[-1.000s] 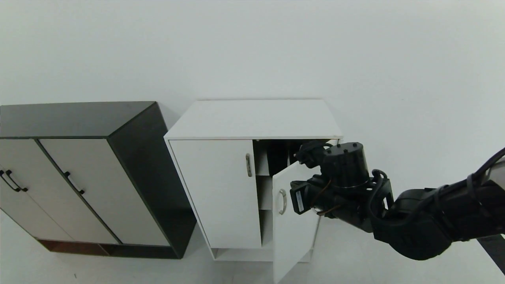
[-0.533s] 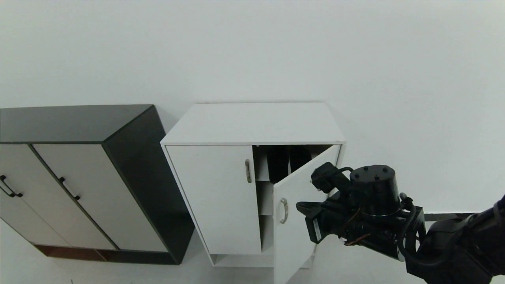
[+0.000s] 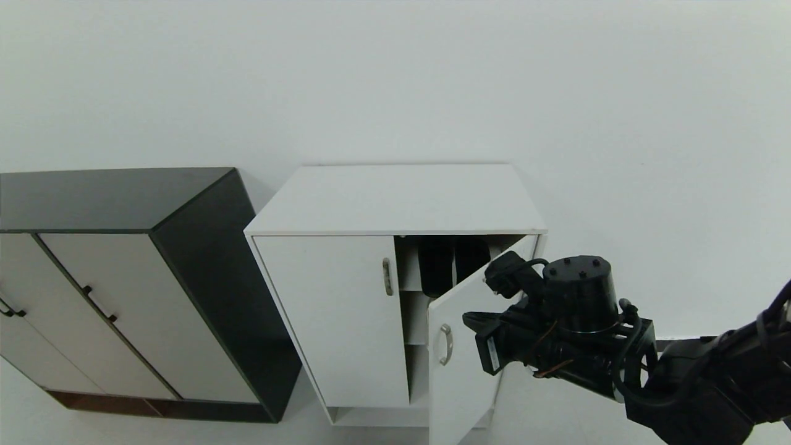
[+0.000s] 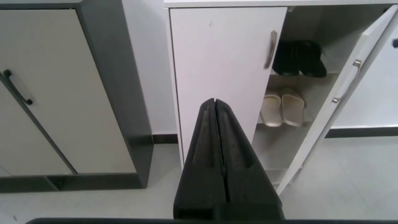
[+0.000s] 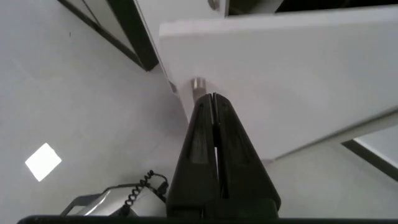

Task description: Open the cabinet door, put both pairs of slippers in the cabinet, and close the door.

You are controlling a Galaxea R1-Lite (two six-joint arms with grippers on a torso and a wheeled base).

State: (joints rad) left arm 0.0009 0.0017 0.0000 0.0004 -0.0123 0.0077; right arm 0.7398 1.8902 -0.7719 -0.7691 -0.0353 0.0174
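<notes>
The white cabinet (image 3: 395, 198) has its left door closed and its right door (image 3: 457, 383) standing part open. A black pair of slippers (image 3: 451, 262) sits on the top shelf, and the left wrist view shows it (image 4: 300, 57) above a pale pair (image 4: 283, 107) on the middle shelf. My right gripper (image 3: 468, 317) is shut, out in front of the open door's outer face. Its tips (image 5: 213, 96) are just beside the door handle (image 5: 198, 84). My left gripper (image 4: 214, 102) is shut on nothing, held back from the cabinet front.
A dark cabinet (image 3: 123, 198) with three pale doors stands close to the left of the white one. A plain wall runs behind both. A coiled cable (image 5: 140, 186) lies on the floor below the right arm.
The head camera has shifted. My right gripper has stayed at about the same height before the door's outer face. The door stays part open.
</notes>
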